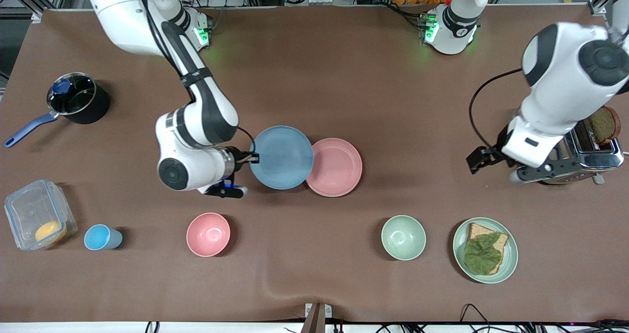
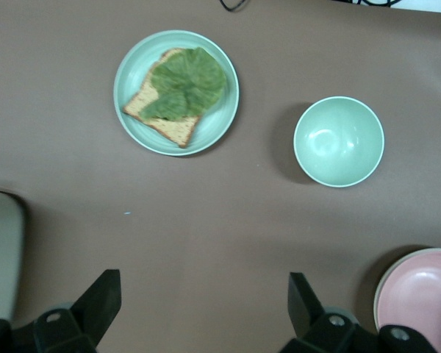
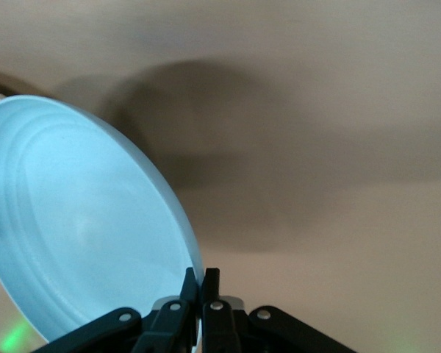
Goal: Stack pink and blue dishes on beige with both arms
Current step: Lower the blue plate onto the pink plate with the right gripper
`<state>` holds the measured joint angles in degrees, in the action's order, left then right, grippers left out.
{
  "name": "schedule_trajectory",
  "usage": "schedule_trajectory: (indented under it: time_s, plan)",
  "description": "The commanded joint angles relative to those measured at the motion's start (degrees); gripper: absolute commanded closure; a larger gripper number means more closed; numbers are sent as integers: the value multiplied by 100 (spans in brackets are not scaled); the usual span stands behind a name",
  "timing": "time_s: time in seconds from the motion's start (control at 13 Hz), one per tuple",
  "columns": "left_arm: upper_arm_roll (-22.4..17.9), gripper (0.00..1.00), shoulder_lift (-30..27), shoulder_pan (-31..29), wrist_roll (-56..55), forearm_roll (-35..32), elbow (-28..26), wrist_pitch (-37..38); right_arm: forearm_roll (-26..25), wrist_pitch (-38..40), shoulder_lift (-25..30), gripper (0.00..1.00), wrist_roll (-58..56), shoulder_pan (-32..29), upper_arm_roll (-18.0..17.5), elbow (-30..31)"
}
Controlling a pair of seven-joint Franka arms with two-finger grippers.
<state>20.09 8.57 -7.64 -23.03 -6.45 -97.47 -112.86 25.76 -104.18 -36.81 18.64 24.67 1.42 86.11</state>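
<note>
Blue plate in right hand (image 1: 251, 157) overlapping pink plate (image 1: 339, 168)

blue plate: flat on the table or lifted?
Lifted and tilted. The right tool is shut on the blue plate at its rim, holding it partly over the pink plate; its shadow falls on the table.

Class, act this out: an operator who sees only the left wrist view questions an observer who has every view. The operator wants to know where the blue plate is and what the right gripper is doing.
Operator: I see only part of the pink plate. Where is the blue one?
Observer: The blue plate is beside the pink plate, toward the right arm's end, and it covers part of the pink plate's rim.
Operator: Is it held?
Observer: Yes. The right gripper is shut on its rim, and the plate is tilted.
Operator: And my gripper?
Observer: The left gripper is open over bare table by the toaster.
</note>
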Motion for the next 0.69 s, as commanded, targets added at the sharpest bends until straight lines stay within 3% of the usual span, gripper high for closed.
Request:
schedule_trajectory:
  time_s: [0.0,0.62]
  plan:
    - [109,0,-153,-202,517,-49,464,746,673,-364,-326,100,61,256,78,-278]
    - [92,0,-522,-229,642,538,1388,2180,1264,-1526,-766,100,61,864,78,-305]
